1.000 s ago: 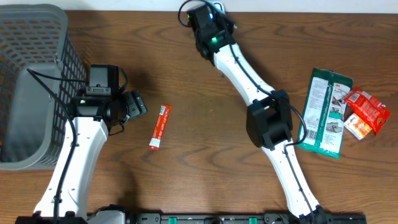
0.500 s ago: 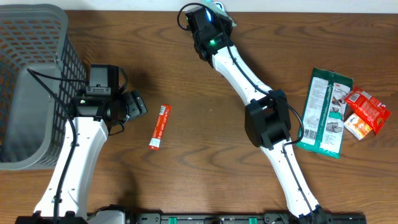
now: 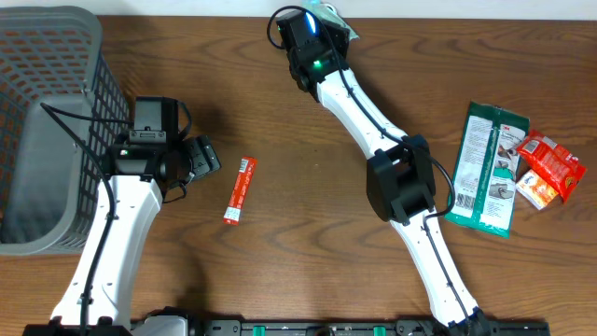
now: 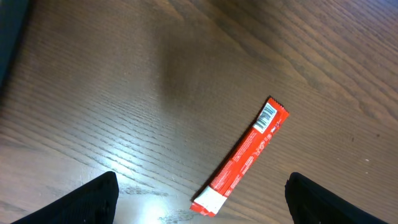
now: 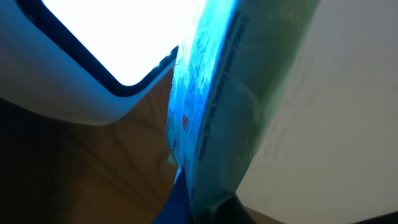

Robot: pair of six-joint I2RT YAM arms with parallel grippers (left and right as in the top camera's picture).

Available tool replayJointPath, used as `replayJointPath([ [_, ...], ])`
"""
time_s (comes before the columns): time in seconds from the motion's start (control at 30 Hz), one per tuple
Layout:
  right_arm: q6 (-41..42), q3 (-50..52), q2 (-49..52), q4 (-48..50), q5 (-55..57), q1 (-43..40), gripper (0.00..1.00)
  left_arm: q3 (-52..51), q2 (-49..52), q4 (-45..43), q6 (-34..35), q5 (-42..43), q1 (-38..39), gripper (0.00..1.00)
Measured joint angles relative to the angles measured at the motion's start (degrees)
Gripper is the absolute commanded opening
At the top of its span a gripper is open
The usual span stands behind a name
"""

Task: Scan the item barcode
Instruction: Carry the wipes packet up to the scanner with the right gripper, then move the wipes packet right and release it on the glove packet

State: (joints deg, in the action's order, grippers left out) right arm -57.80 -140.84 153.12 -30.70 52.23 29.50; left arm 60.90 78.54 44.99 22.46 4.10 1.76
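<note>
At the table's far edge my right gripper is shut on a pale green packet, the item. In the right wrist view the packet stands on edge between the dark jaws, washed in blue light beside a bright white-rimmed shape. No barcode shows on it. My left gripper hangs open over the wood, and its two black fingertips flank the near end of a red stick packet without touching it. That red stick lies flat, with a barcode at its far end.
A grey mesh basket fills the left side. At the right lie a green-and-white flat package and a small red packet. The right arm's elbow sits mid-table.
The right gripper has turned slightly in place with the packet still in its grip. The left arm and the red stick have not moved.
</note>
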Motion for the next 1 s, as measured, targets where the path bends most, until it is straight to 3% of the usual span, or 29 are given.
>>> replayJointPath([
  [0.23,3.39,0.0,-0.17,-2.03,-0.24,0.13,0.01,0.0,0.0,0.02,0.0,0.0,0.0,0.87],
  [0.37,11.32,0.07,-3.52,-11.76,-2.82,1.4,0.01,0.0,0.0,0.02,0.0,0.0,0.0,0.87],
  [0.6,32.35,0.09,-24.26,-38.53,-16.65,1.16,0.01,0.0,0.0,-0.02,0.0,0.0,0.0,0.87],
  [0.73,42.58,-0.63,-32.74,-51.87,-29.62,-5.49,0.01,0.0,0.0,0.04,0.0,0.0,0.0,0.87],
  [1.0,52.48,1.57,-32.09,-62.97,-47.12,-22.4,0.01,0.0,0.0,0.0,0.0,0.0,0.0,0.87],
])
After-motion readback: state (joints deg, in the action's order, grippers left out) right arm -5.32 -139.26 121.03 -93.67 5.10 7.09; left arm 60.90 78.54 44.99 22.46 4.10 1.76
